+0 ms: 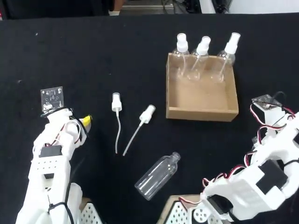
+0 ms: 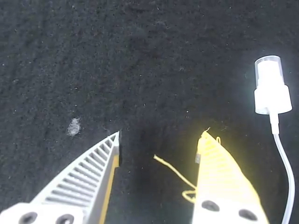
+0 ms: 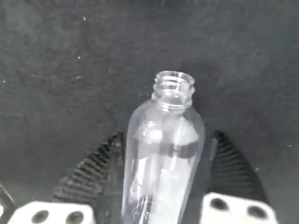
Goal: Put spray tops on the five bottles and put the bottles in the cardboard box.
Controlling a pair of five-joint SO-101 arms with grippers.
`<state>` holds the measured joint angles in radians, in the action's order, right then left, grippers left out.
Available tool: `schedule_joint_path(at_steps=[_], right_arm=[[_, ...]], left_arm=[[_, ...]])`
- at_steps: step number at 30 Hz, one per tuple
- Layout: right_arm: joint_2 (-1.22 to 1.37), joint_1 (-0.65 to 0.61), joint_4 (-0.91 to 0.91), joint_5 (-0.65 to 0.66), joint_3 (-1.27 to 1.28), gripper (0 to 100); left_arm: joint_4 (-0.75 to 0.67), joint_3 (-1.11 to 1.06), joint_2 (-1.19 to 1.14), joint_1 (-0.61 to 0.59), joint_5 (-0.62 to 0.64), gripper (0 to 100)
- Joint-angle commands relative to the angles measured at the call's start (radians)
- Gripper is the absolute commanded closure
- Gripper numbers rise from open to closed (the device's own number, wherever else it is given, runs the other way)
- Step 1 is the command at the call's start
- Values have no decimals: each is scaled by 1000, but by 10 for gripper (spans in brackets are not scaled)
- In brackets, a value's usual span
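Note:
Three clear bottles with white spray tops lean against the far wall of the cardboard box. A bare, topless bottle lies on the black table in front of the box. Two loose spray tops lie left of the box, their tubes trailing toward the front. My left gripper is open over bare cloth, with one spray top beside its yellow finger. My right gripper is closing around another topless bottle, whose open neck points away from the wrist.
The right arm stands at the table's right side, close to the box's near right corner. Black cloth covers the whole table. The arms' bases sit at the front edge.

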<state>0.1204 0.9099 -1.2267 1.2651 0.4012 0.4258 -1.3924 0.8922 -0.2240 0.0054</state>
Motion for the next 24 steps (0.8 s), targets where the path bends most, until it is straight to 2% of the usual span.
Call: schedule_joint_path(at_steps=[1, 3, 12, 19, 24], right_arm=[[-4, -9, 46, 6, 10, 933], [-12, -3, 46, 2, 4, 992], [-159, -3, 49, -276, -107, 988], [-363, -81, 52, -315, 45, 988], [-608, -121, 118, -422, 173, 988]], left_arm=[[-18, 58, 17, -7, 9, 741], [-18, 58, 17, -7, 9, 741], [-18, 58, 17, -8, 9, 741], [-15, 59, 17, -7, 9, 741], [-5, 64, 17, 1, 9, 741]])
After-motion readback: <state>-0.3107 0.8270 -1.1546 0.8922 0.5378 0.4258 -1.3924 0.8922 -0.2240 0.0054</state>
